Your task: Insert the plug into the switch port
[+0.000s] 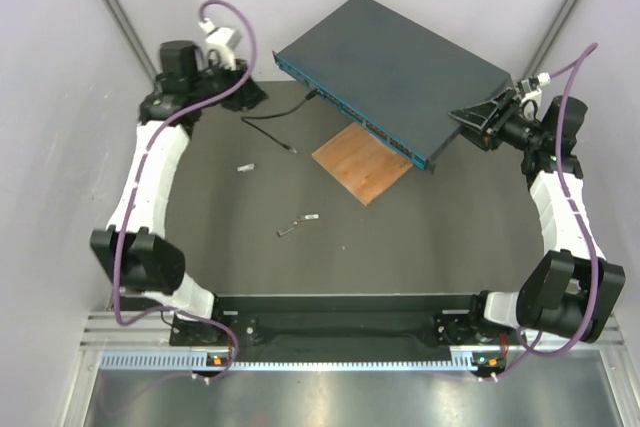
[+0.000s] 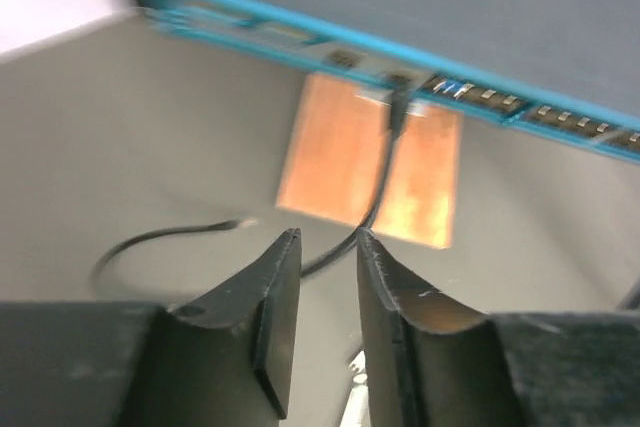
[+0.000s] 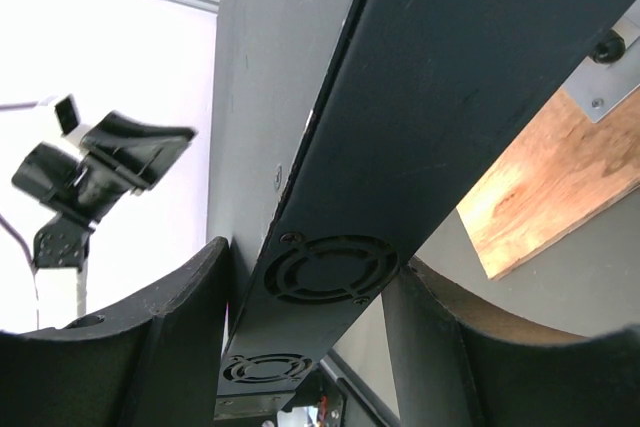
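The dark blue-grey switch [image 1: 400, 67] lies tilted at the back, its teal front face [image 2: 300, 32] turned toward the left arm. The plug [image 2: 396, 99] sits in a switch port [image 2: 399, 77] on that face. Its thin black cable [image 2: 375, 202] runs down past my left gripper [image 2: 328, 237], which is open with nothing between its fingers. In the top view the left gripper [image 1: 255, 95] hovers left of the plug [image 1: 312, 93]. My right gripper [image 3: 318, 254] holds the switch's right end [image 3: 320, 272], one finger on each flat face; it also shows in the top view [image 1: 470, 119].
A brown wooden board [image 1: 362, 162] lies under the switch's front edge. The cable's free end [image 1: 292, 150] rests on the dark mat. Small loose grey pieces [image 1: 246, 167] [image 1: 311, 217] lie mid-table. Pale walls close in the left, right and back.
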Motion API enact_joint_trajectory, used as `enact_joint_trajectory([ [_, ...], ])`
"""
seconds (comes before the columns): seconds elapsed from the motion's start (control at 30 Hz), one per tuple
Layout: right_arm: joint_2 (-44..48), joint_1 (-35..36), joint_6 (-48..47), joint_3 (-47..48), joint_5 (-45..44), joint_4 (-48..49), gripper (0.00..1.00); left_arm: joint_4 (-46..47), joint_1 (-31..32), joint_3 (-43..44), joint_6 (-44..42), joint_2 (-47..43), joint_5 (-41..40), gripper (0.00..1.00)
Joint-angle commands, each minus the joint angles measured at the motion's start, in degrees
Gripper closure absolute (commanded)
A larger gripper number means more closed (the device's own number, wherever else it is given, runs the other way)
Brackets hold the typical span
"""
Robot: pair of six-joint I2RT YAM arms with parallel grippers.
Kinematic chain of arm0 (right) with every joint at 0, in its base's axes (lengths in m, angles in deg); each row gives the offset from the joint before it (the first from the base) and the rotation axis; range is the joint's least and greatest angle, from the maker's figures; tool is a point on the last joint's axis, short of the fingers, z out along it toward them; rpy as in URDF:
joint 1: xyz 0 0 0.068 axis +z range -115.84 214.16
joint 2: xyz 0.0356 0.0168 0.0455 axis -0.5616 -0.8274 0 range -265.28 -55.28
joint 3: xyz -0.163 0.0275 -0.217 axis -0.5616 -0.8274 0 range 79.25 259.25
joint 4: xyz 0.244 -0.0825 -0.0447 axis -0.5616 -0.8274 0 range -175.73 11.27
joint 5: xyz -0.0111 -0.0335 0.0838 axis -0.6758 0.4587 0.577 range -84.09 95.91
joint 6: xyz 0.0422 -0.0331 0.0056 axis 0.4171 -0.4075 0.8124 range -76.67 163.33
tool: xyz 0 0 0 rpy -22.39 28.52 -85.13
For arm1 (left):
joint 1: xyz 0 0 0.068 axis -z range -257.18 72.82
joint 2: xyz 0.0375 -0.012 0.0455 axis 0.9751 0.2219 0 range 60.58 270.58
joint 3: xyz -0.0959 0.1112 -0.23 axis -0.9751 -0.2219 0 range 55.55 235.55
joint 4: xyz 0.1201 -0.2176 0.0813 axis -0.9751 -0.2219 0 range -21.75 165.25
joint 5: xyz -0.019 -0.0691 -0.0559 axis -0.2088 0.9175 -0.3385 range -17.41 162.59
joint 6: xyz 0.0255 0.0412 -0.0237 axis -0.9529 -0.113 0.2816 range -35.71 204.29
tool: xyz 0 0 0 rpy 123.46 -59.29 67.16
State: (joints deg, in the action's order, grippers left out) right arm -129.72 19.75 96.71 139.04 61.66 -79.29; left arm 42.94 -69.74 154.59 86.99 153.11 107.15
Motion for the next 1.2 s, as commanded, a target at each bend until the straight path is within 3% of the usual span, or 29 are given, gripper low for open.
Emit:
enact_joint_trajectory([
  [0.0, -2.2, 2.1, -8.4, 2.3, -4.7, 3.2, 0.48, -1.1, -4.3, -3.7, -7.5, -7.6, 5.2, 0.64],
  [0.1, -1.4, 1.8, -9.5, 2.7, -4.4, 2.2, 0.28, -5.6, -9.5, -8.8, -14.6, -9.5, 5.5, 0.58],
  [0.3, 1.0, 1.5, -16.1, 5.0, -4.1, -5.0, 0.0, -10.7, -14.6, -15.5, -28.0, -7.3, 2.6, 0.5],
  [0.53, 5.3, 0.3, -25.3, 6.0, -4.5, -13.9, 0.0, -10.2, -15.5, -20.1, -41.3, -0.5, 3.7, 0.44],
  [0.77, 7.5, -1.4, -27.8, 7.7, -3.9, -16.1, 0.0, -8.4, -15.4, -26.5, -66.9, 6.5, 9.6, 0.43],
  [1.0, 8.1, -2.5, -28.5, 10.0, -3.0, -17.6, 0.0, -9.2, -15.4, -20.4, -77.0, 17.2, 9.5, 0.44],
  [1.17, 7.6, -2.6, -28.5, 10.2, -2.9, -18.0, 0.0, -6.4, -14.7, -17.5, -78.4, 22.5, 8.3, 0.44],
])
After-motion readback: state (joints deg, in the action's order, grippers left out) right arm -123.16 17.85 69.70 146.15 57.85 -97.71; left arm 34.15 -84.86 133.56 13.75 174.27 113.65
